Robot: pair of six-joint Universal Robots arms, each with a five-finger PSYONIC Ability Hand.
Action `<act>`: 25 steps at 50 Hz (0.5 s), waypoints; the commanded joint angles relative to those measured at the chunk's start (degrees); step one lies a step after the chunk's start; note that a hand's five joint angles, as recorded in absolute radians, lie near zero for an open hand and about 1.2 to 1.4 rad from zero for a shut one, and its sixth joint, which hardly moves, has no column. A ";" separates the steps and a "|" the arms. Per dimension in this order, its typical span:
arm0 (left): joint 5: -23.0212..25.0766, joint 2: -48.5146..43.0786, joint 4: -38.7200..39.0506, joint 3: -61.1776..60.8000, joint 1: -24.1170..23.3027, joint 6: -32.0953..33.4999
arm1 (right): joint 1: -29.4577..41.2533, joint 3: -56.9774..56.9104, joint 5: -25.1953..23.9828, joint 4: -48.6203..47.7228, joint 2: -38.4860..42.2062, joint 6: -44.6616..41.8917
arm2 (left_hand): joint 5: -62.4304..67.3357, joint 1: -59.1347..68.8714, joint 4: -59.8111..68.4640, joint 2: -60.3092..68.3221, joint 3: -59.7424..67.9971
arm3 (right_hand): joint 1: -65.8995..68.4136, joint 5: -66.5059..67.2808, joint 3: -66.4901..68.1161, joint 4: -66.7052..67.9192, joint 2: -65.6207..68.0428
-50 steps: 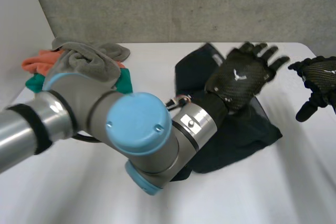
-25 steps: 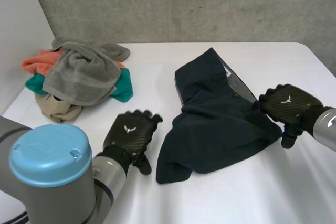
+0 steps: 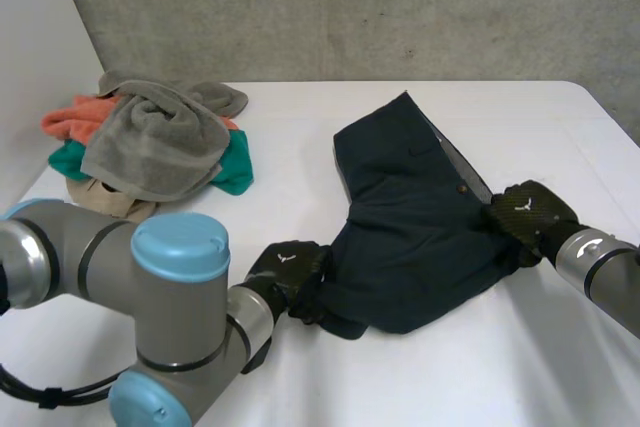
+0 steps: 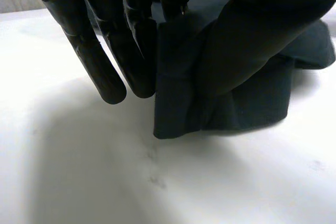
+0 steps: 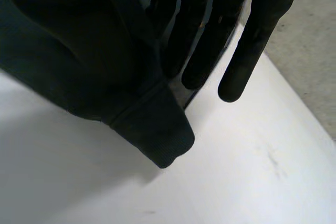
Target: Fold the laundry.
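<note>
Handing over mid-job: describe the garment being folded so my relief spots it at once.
On the white table, look past the bunched pile of grey, orange, green and beige towels at the far left, towards the middle. There a dark navy cloth garment lies spread out, the left hand pinching its near corner, the right hand its opposite edge. It alone is dark and laid out.
</note>
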 commanded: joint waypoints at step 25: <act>-7.10 13.11 -4.62 16.56 4.50 26.99 | 6.20 -33.02 11.19 30.85 -11.03 14.06 | 13.38 16.70 12.02 13.37 12.55 | 17.94 14.17 13.48 13.35 12.99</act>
